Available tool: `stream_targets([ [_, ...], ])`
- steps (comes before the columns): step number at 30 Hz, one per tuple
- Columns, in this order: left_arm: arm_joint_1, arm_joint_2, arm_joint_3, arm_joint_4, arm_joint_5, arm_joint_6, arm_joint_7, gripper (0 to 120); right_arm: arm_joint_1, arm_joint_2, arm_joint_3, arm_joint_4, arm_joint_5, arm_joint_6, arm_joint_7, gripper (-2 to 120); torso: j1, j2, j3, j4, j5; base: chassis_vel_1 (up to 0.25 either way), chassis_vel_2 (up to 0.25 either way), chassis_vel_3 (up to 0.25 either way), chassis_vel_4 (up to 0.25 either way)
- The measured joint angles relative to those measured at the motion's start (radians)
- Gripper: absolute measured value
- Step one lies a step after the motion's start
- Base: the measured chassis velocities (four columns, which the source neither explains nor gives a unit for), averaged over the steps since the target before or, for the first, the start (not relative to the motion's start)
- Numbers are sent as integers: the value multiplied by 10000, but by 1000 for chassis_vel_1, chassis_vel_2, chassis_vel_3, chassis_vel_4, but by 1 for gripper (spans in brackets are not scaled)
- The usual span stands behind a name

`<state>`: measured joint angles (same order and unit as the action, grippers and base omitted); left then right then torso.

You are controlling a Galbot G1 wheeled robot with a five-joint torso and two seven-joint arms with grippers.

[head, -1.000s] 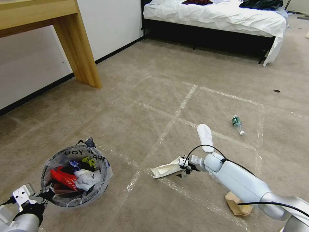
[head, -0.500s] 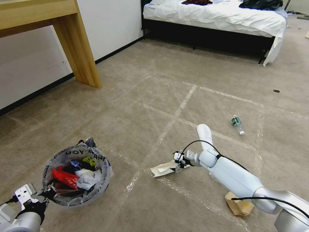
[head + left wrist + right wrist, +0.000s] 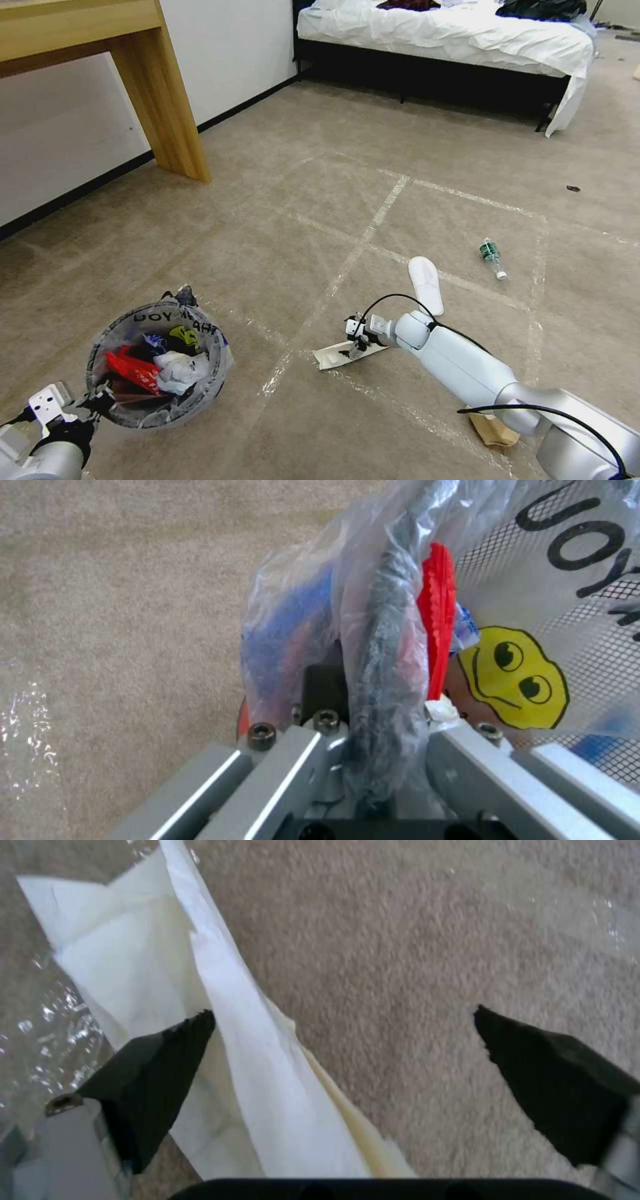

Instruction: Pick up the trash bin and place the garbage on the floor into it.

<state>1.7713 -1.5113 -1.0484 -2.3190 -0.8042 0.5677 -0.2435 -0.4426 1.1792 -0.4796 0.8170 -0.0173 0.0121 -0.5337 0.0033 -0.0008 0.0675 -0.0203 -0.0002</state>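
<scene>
We see our right gripper point(image 3: 355, 337) low over the beige carpet point(image 3: 320, 200), right over the middle of a flat cream-white folded paper bag point(image 3: 337, 354) that lies on the floor beside a strip of clear tape. In the right wrist view the two black fingertips point(image 3: 157, 1075) stand wide apart; the paper bag point(image 3: 220, 1040) runs up between them, lying against one tip and well clear of the other, so nothing is pinched.

Our left gripper point(image 3: 93, 402) sits at the near rim of the small round mesh trash bin lined with a clear plastic bag bearing black letters point(image 3: 157, 363). The left wrist view shows its jaws closed on the bag-wrapped rim point(image 3: 387, 655). Red and white litter fills the bin.

Farther out lie a white slipper-shaped sole point(image 3: 425, 283), a small green-labelled plastic bottle point(image 3: 492, 256) and a tan crumpled paper bag point(image 3: 493, 430) under our right arm.
</scene>
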Motion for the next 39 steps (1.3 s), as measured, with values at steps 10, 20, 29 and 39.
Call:
stream_targets([
  [10,31,-77,102,-43,156,-32,9,1,-214,-410,304,130,-67,209,24,57,0,0,-1,0,0,0,0,0,0],
  [20,26,-73,144,-90,183,-44,6,1,-482,-758,558,310,-106,452,21,22,0,0,0,-1,1,0,0,0,0],
  [29,12,-44,149,-118,168,-43,-6,1,-638,-1115,813,575,-14,709,18,0,0,0,0,-1,0,0,0,0,0],
  [39,37,34,210,-248,81,80,-53,1,-733,-1537,1380,1727,1366,881,455,0,1,1,0,-2,0,0,0,0,0],
])
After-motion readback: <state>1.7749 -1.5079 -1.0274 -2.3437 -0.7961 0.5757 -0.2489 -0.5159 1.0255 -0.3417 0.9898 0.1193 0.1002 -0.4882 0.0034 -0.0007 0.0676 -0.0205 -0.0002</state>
